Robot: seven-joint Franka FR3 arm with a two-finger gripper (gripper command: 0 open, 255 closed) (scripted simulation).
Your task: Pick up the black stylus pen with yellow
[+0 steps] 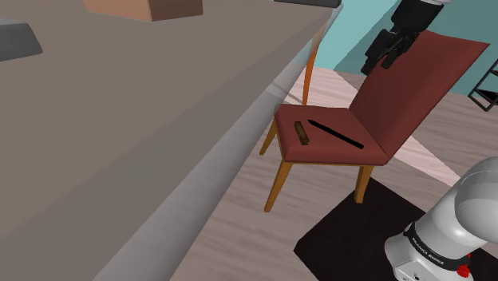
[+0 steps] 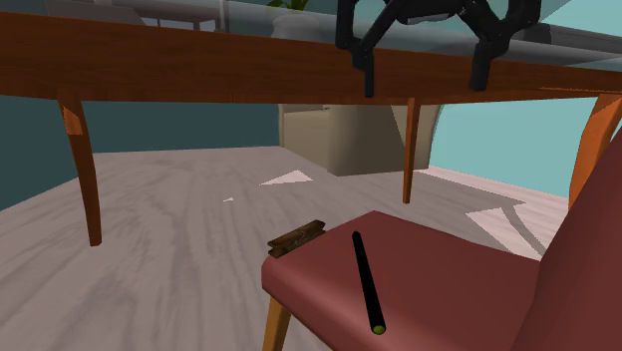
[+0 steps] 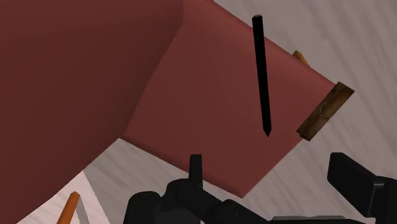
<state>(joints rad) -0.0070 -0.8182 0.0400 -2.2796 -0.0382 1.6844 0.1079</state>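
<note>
A thin black stylus pen (image 1: pixel 335 133) with a yellowish end (image 2: pixel 379 326) lies flat on the dark red chair seat (image 2: pixel 439 289), its tip pointing toward the seat's front edge. A small brown clip (image 2: pixel 297 237) rests at that front edge, beside the pen's tip (image 3: pixel 266 130). My black gripper (image 1: pixel 383 60) hangs open well above the chair, near the top of its backrest. In the second exterior view my gripper (image 2: pixel 423 85) spreads its fingers (image 2: pixel 367 70) wide, high over the stylus pen (image 2: pixel 366 280). The wrist view looks down past my gripper (image 3: pixel 277 178) at the stylus pen (image 3: pixel 262 76) and the clip (image 3: pixel 326 110); nothing is held.
A large wooden table (image 1: pixel 120 144) runs along the chair's side, its edge close to the seat, with a box (image 1: pixel 144 8) at its far end. The backrest (image 1: pixel 415 88) rises behind the pen. A dark mat (image 1: pixel 351 231) lies under my stand. A beige cabinet (image 2: pixel 349 135) stands beyond the table.
</note>
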